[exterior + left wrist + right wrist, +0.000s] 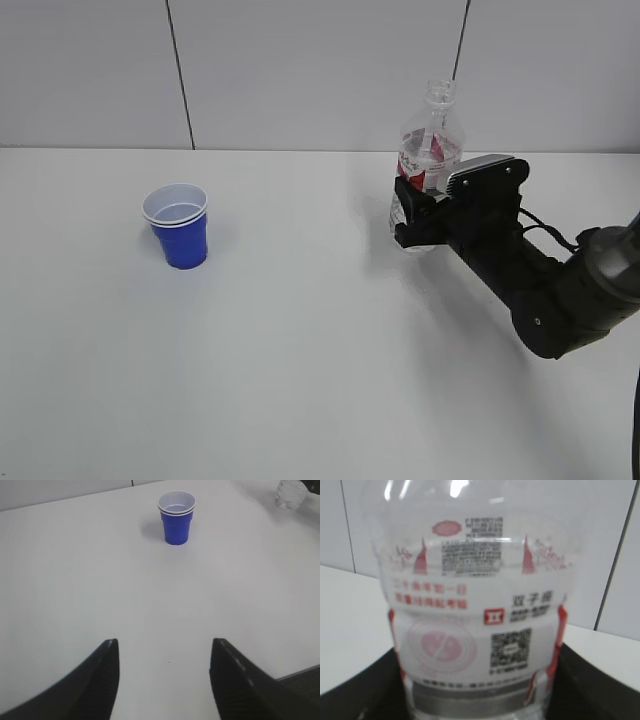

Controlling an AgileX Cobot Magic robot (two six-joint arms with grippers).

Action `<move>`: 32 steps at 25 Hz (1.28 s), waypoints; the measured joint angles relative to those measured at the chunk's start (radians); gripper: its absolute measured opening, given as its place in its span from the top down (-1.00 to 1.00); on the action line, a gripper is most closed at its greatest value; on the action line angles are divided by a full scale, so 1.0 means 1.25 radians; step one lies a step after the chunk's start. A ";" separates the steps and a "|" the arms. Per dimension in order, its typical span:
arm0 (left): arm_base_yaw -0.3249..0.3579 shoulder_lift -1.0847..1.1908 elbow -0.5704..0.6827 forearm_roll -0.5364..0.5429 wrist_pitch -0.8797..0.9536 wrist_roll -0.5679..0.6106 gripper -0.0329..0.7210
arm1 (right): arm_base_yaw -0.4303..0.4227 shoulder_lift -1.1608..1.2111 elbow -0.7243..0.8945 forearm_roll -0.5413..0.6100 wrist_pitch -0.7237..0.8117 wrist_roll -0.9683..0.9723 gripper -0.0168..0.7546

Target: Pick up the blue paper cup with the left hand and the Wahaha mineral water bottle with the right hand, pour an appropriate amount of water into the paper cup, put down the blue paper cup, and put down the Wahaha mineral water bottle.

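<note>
Gripping the Wahaha mineral water bottle (430,150) near the counter's (320,350) back edge, my right claw (425,215) is clamped below its label; thin plastic, so gently. Left claw (165,675) gapes, well short of the blue paper cup (176,517).

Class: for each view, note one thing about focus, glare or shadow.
Exterior view: the cup casts a soft shadow on the table. Left wrist view: the hand is a dark blur. Right wrist view: the bottle label is soft, with glare near the top.
</note>
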 joint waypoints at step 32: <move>0.000 0.000 0.000 0.000 0.000 0.000 -0.24 | 0.000 -0.075 0.121 0.000 0.049 0.031 -0.66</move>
